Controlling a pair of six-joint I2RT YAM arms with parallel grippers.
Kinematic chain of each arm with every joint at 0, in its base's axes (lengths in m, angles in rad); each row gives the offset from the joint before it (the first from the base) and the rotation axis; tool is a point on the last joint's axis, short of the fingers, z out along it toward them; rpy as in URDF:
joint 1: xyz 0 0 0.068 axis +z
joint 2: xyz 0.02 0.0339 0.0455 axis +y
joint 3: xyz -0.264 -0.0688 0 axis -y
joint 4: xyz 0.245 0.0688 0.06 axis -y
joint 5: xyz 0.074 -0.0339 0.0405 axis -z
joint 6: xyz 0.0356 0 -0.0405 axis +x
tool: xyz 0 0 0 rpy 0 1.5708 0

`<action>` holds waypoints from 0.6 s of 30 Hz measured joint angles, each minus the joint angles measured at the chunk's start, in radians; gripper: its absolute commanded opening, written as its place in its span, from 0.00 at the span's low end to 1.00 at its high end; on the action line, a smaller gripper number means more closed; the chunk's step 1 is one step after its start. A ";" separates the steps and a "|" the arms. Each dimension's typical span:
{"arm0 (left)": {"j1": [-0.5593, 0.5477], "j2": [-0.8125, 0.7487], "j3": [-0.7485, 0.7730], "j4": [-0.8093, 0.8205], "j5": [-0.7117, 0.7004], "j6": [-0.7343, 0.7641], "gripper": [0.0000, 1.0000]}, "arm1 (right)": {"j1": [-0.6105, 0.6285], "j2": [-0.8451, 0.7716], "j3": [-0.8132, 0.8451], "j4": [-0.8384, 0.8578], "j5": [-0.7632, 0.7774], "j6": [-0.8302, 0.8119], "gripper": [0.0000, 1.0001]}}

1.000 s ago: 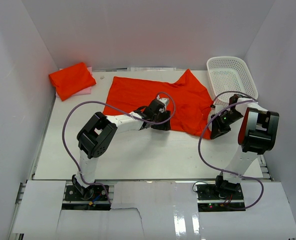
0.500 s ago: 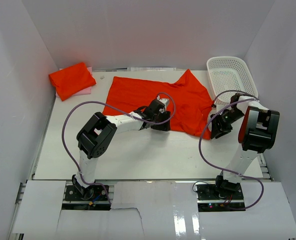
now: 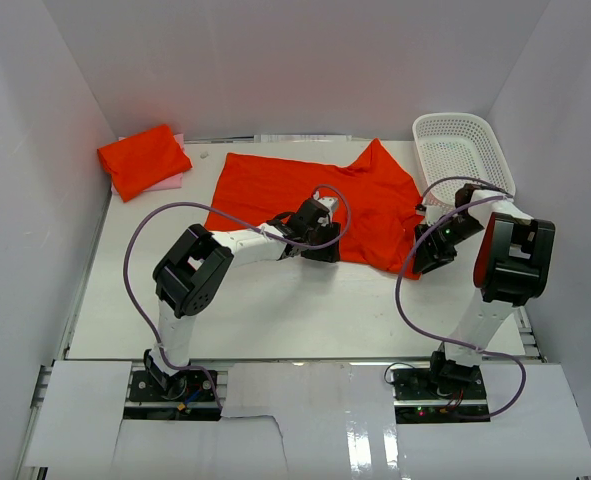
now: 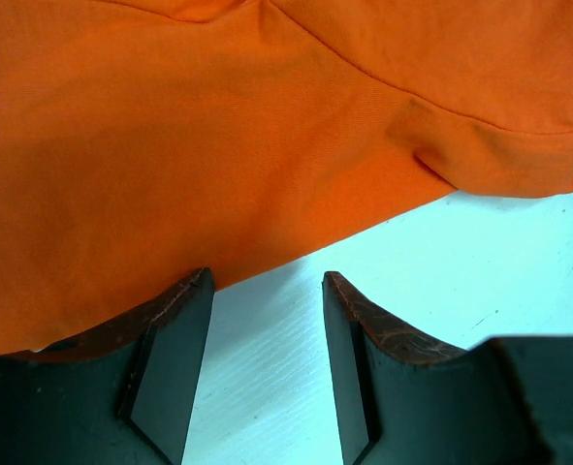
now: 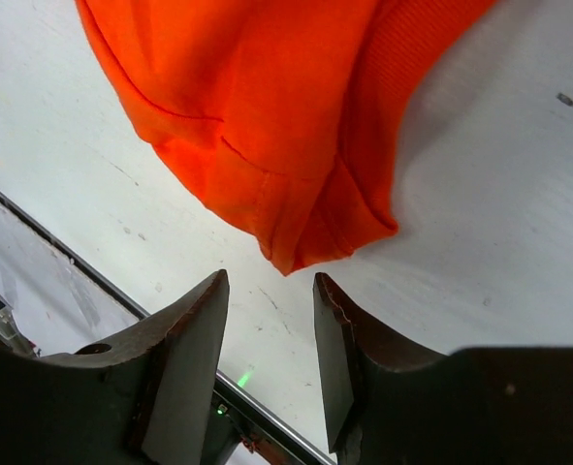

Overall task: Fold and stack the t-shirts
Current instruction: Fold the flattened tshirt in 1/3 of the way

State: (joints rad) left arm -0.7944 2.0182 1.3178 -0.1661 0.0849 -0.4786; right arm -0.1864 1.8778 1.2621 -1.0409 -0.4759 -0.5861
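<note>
1. Nearest the bases, the white table (image 3: 275,310) lies bare in front of both arms.
2. The left gripper (image 3: 320,247) sits low at the near hem of the spread orange t-shirt (image 3: 305,190). In the wrist view its jaws stand moderately apart; the hem runs across just ahead of the fingertips, meeting the left-hand one, and nothing is pinched between them.
3. The right gripper (image 3: 433,250) is at the shirt's near right corner. Its jaws are parted too (a narrower gap than the left's), and the doubled-over corner of the shirt (image 5: 296,232) ends just ahead of the gap, not in it, so it holds nothing.
4. The spread t-shirt lies flat across the middle of the table, wrinkled along its right side.
5. At the far left a folded orange t-shirt (image 3: 143,158) rests on a pink cloth (image 3: 175,181).
6. At the far right stands a white mesh basket (image 3: 462,150), just beyond the spread shirt's right edge.
</note>
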 measured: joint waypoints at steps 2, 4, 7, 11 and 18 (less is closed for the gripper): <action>0.000 0.000 0.001 -0.002 0.000 0.000 0.61 | 0.010 0.000 0.000 0.001 -0.007 0.001 0.47; 0.000 0.000 0.003 -0.008 0.000 0.001 0.61 | 0.016 0.000 0.000 0.003 -0.013 0.002 0.47; 0.000 0.000 0.006 -0.014 0.000 0.004 0.61 | 0.023 0.000 0.000 0.006 -0.021 0.003 0.47; 0.000 0.000 0.007 -0.018 0.000 0.005 0.61 | 0.033 0.006 0.000 0.025 -0.023 0.008 0.47; 0.000 0.000 0.011 -0.029 0.000 0.008 0.61 | 0.043 0.024 -0.039 0.060 -0.023 0.013 0.42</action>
State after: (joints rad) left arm -0.7944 2.0182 1.3289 -0.1951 0.0849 -0.4709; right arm -0.1436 1.9015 1.2232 -0.9813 -0.4992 -0.5735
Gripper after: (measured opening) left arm 0.604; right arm 0.459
